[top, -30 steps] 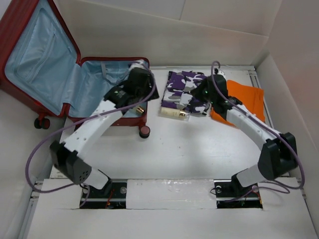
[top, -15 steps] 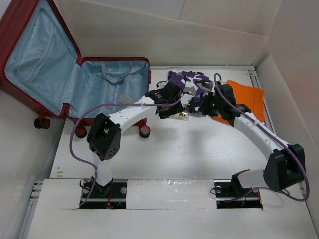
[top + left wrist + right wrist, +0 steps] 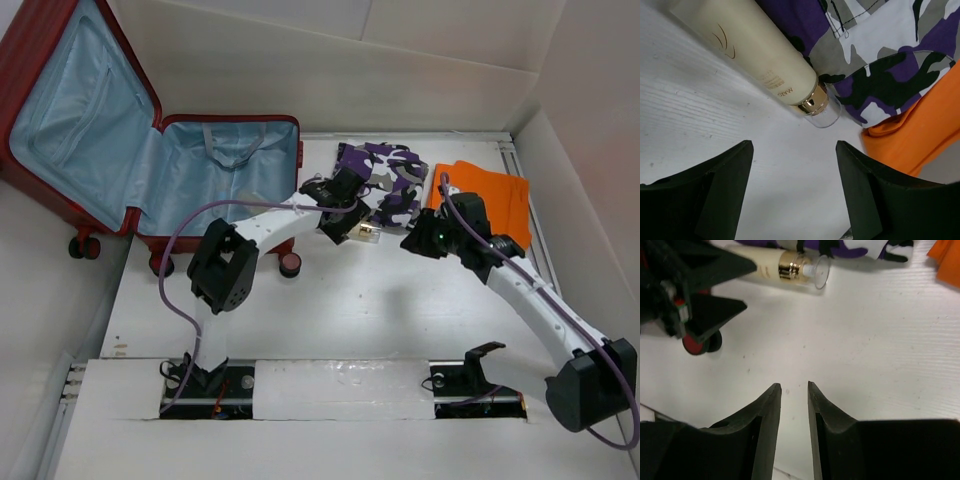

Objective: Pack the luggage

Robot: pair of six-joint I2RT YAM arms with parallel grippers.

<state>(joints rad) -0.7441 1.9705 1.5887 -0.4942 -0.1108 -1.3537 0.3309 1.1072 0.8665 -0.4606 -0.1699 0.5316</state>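
PACKING IN PROGRESS: The red luggage (image 3: 190,190) lies open at the upper left of the overhead view, its lid propped back against the wall and its blue-lined base flat on the white table (image 3: 380,310). Only 1 pale item shows inside, so the packing looks barely begun. Near centre frame, the left gripper (image 3: 794,150) hangs with its 2 fingers spread wide and nothing between them, poised over bare table just below a cream tube (image 3: 755,50). The spread seems set to straddle the tube's width. The tube lies on its side, its body tucked against the lower edge of a purple camouflage garment (image 3: 385,180) and its clear cap (image 3: 824,114) pointing toward an orange cloth (image 3: 490,195) at the right. The garment's hem crowds 1 side of the tube, so a closing finger could snag fabric; the near side offers bare table. The right gripper (image 3: 794,386), at centre right, has its fingers parted only narrowly and is empty, hovering above open table with the cap at the top of its view and a luggage wheel (image 3: 702,344) at the left. It appears held back to leave the left arm room. The lower middle of the table between the 2 arms is unobstructed, while any carry to the luggage must lift over its red rim.
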